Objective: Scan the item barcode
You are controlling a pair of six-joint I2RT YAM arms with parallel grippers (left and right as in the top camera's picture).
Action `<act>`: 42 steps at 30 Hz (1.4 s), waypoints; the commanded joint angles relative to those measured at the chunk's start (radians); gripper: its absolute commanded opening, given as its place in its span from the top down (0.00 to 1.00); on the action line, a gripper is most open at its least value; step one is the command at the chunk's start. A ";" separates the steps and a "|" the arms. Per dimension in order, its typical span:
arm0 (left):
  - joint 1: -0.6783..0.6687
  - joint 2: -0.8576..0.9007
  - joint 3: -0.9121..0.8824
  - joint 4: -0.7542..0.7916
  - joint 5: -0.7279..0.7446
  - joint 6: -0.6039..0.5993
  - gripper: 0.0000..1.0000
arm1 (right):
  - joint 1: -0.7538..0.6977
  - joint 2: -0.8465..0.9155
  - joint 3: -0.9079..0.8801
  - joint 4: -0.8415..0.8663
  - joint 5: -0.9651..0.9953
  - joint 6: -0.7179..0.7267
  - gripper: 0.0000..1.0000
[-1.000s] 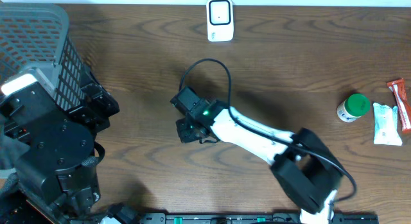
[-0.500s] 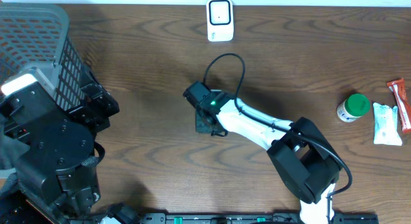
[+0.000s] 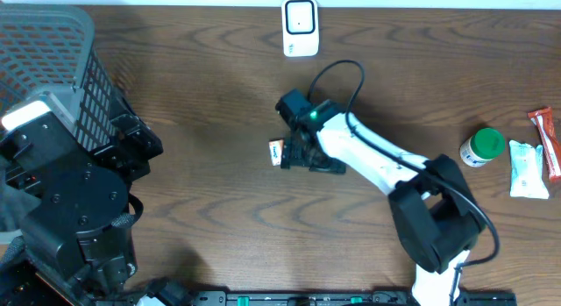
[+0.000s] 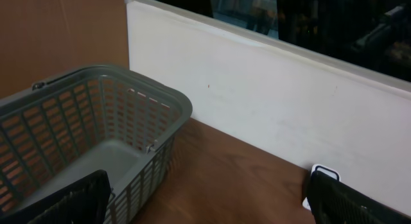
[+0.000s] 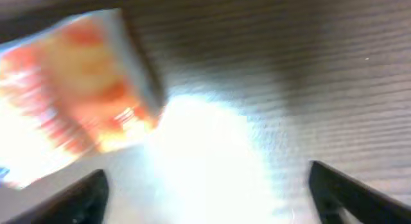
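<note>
The right claw (image 3: 296, 155) stands with its jaws spread wide and nothing between them at mid-worktop (image 3: 193, 96). A small orange-and-white packet (image 3: 276, 153) lies loose on the wood just beyond its fingertips, on the basket (image 3: 53, 25) side. The blurred wrist view shows the packet slanting across the upper left, ahead of the left finger rather than centred. The scanner (image 3: 300, 27) sits well apart at the far edge. The left claw (image 4: 212, 195), also open and empty, hangs by the basket, so the right arm is plainly nearer. A regrasp would likely mean shifting toward the packet first.
</note>
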 commanded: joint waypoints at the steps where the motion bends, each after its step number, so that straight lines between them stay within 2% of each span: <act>1: 0.003 0.002 0.000 0.000 -0.024 -0.001 0.02 | -0.002 -0.064 0.090 -0.063 -0.113 -0.095 0.01; 5: 0.003 0.002 0.000 0.000 -0.024 -0.001 0.02 | 0.011 -0.066 0.127 -0.061 -0.089 -0.105 0.01; 11: 0.003 0.002 0.000 0.000 -0.024 -0.001 0.02 | 0.042 -0.026 0.108 0.059 0.128 -0.090 0.01; 27: 0.003 0.002 0.000 0.000 -0.024 -0.001 0.02 | 0.043 0.058 0.108 0.261 0.135 -0.143 0.01; 38: 0.003 0.002 0.000 0.000 -0.024 -0.001 0.02 | 0.044 0.165 0.108 0.268 0.102 -0.158 0.01; 39: 0.003 0.002 0.000 0.000 -0.024 -0.001 0.02 | 0.045 0.165 0.108 0.268 0.100 -0.158 0.01; 42: 0.003 0.002 0.000 0.000 -0.024 -0.001 0.02 | 0.049 0.165 0.108 0.253 0.101 -0.158 0.15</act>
